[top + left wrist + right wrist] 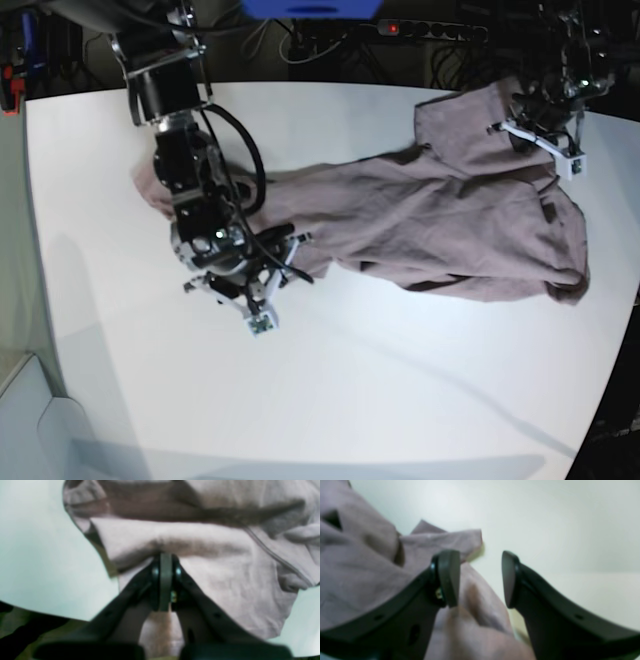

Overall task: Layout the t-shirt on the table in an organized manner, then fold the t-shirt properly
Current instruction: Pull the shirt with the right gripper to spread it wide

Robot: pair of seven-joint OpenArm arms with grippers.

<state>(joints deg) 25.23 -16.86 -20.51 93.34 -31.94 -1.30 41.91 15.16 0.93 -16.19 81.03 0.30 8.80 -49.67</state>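
The mauve t-shirt (450,220) lies crumpled across the white table (400,380), stretched from the right arm's side to the far right. My left gripper (527,112) is at the shirt's far right corner. In the left wrist view its pads (165,562) are pressed together, and my left gripper (165,556) is shut on a fold of the t-shirt (225,575). My right gripper (278,262) hovers at the shirt's left end. In the right wrist view my right gripper (480,578) stands open, one finger (448,577) over the t-shirt (357,562) and the other over bare table (545,530).
Cables and a power strip with a red light (392,28) run behind the table's far edge. A blue object (310,8) sits at the top. The table's far edge (50,612) shows in the left wrist view.
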